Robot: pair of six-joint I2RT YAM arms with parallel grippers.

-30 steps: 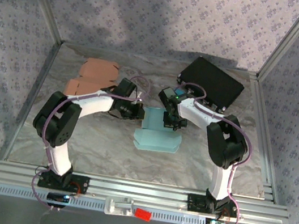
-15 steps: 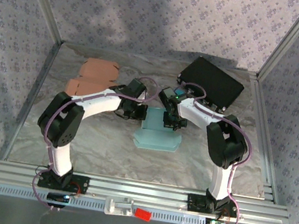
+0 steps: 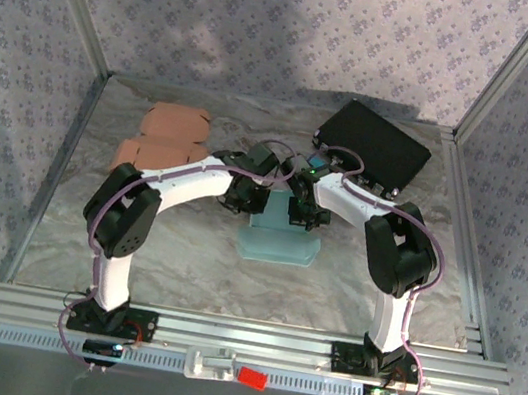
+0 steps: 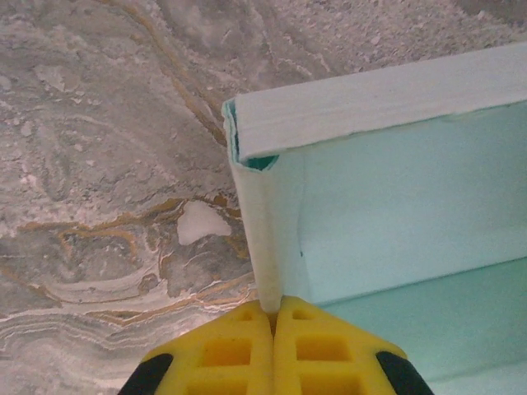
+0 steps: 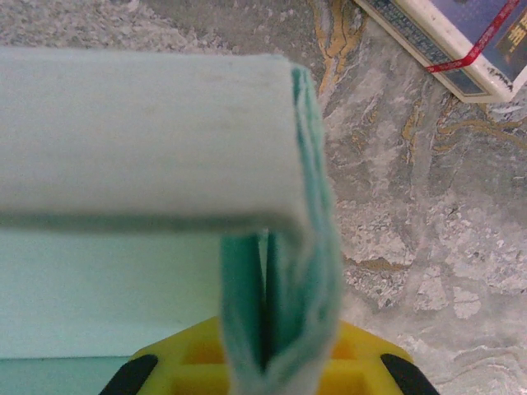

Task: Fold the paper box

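Grey marbled table top (image 3: 173, 253), enclosed by patterned fabric walls (image 3: 272, 27), carries the light teal paper box (image 3: 276, 247) at its centre, between both arms. We see the box partly erected: its rear wall stands upright and its front panel is tilted partly up off the surface. We see the left gripper (image 4: 274, 317) with its yellow fingers (image 4: 222, 350) pressed together, pinching the box's left side wall at its top edge. We see the right gripper (image 3: 302, 212) clamped on the doubled right side wall. Brown cardboard flats (image 3: 164, 137) lie at the rear left, well apart from the box; a black rectangular case (image 3: 374, 147) lies at the rear right.
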